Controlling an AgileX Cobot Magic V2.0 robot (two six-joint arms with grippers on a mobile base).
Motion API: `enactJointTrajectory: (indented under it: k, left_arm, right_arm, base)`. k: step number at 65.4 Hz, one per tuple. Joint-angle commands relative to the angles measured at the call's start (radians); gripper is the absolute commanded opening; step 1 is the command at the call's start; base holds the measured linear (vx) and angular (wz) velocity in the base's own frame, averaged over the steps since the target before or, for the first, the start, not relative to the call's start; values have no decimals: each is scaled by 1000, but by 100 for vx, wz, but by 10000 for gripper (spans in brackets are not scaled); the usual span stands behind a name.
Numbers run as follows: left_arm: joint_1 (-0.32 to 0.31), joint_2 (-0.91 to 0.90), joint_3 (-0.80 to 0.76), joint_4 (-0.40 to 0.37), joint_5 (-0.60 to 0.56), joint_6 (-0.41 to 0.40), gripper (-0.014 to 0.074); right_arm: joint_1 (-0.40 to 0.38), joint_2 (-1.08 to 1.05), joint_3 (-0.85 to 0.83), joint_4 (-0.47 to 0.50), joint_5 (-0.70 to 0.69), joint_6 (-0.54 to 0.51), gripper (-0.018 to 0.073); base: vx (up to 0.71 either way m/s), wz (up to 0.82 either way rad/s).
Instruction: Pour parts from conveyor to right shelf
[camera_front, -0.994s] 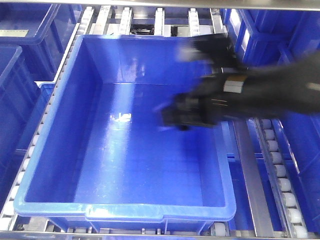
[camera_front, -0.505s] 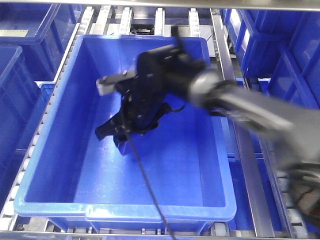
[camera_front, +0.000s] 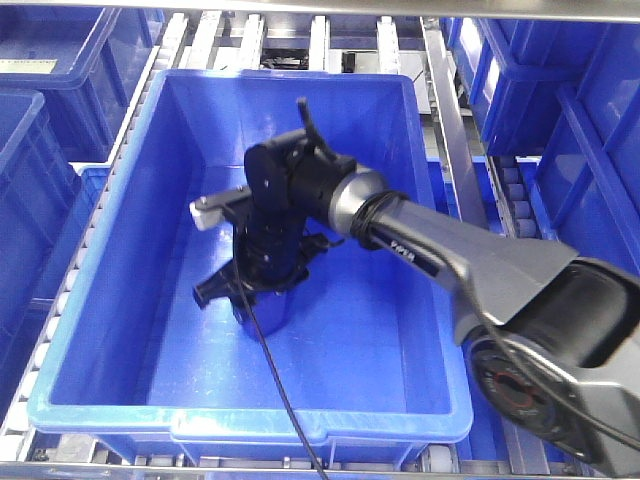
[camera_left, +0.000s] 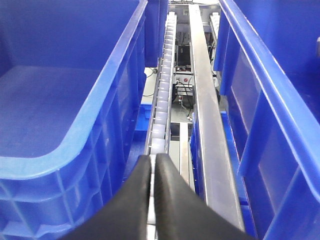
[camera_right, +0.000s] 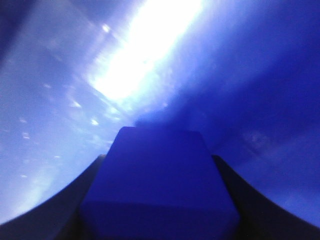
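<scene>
- The right gripper (camera_front: 250, 300) reaches down into the large blue bin (camera_front: 120, 300), clamped on a small blue box (camera_right: 160, 185) near the bin's centre, toward 6 o'clock.
- The left gripper (camera_left: 153, 172), fingers pressed together on nothing, sits at 6 o'clock over a roller rail (camera_left: 162, 105) between two bins.

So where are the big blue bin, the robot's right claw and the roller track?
big blue bin (camera_front: 250, 425), front view, near rim.
right gripper (camera_front: 255, 300), front view, tip inside bin.
roller track (camera_left: 161, 107), left wrist view, white rollers.
</scene>
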Motion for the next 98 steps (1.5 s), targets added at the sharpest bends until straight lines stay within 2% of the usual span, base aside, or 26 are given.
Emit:
enactJointTrajectory:
  k: [1,13,24,30,35,45,57,65,72,85,98]
  left_arm:
    - [-7,-10,-20,-8,-74,-8,-6]
    - [-7,-10,-20,-8,-74,-8,-6]
    - [-7,-10,-20,-8,-74,-8,-6]
    - [-7,-10,-20,-8,-74,-8,-6]
    - [-7,-10,-20,-8,-74,-8,-6]
    - [-7,-10,-20,-8,-74,-8,-6]
    - [-7,-10,-20,-8,-74,-8,-6]
    - [-7,-10,-20,-8,-74,-8,-6]
    - [-7,-10,-20,-8,-74,-8,-6]
    - [-7,-10,-20,-8,-74,-8,-6]
    - [-7,-10,-20,-8,-74,-8,-6]
  right_arm:
    - [-4,-59,-32,-6,1,-9,62]
    - [-4,-57,-32,-8,-1,-9,188]
    - [-3,-67,-32,-21,-2,-8,391]
    - [0,-82,-32,-23,-15,0,473]
    - [8,-104,-32,-48,-42,7,504]
    - [27,-149,-5,-101,-104,34,508]
    - [30,-258,120,-129,-197,46,485]
    - [30,-388,296,-180,-343,136,412]
    - [28,-504,453,-208,-480,173,302]
    - [27,-715,732,-231,-684,174,-16]
    - [13,-935,993,-218,-881,174,-7]
  base:
    - [0,0]
    - [0,0]
    - [0,0]
    - [0,0]
    - [0,0]
    - [0,0]
    - [0,0]
    - [0,0]
    - [0,0]
    - [0,0]
    - [0,0]
